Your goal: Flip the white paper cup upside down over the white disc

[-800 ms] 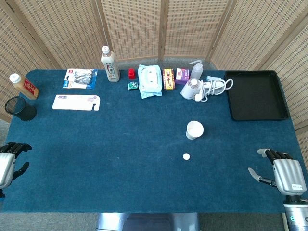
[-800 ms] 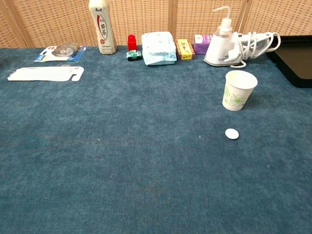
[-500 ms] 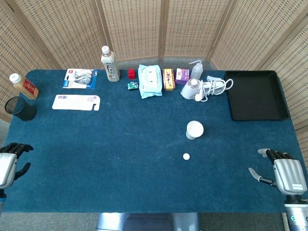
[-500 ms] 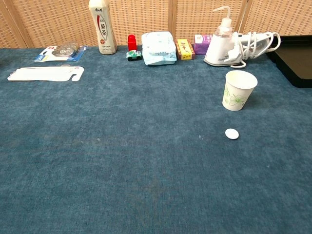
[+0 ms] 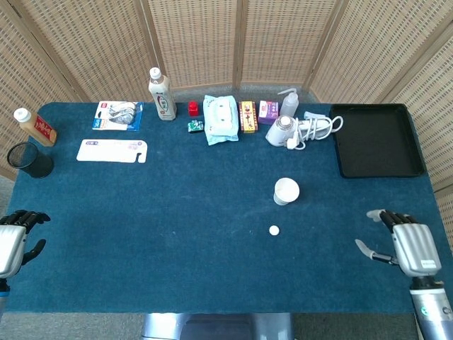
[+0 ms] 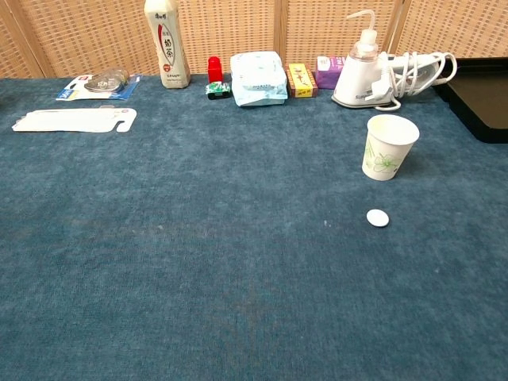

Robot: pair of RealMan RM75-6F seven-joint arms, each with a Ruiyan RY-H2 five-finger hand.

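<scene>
Paper cup [image 5: 287, 191] stands upright, mouth open, right of the table's [image 5: 177, 234] middle; the white disc [image 5: 274, 230] lies apart, nearer the front edge. Right hand [image 5: 405, 244] hovers at the front right corner, fingers spread, holding nothing. Left hand [image 5: 14, 237] waits at the left edge.

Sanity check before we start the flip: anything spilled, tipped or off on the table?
Nothing stands out. The white paper cup stands upright, mouth up, apart from the white disc, which lies flat on the blue cloth. Bottles along the back edge are upright. Left hand and right hand sit at the near edge, holding nothing.
</scene>
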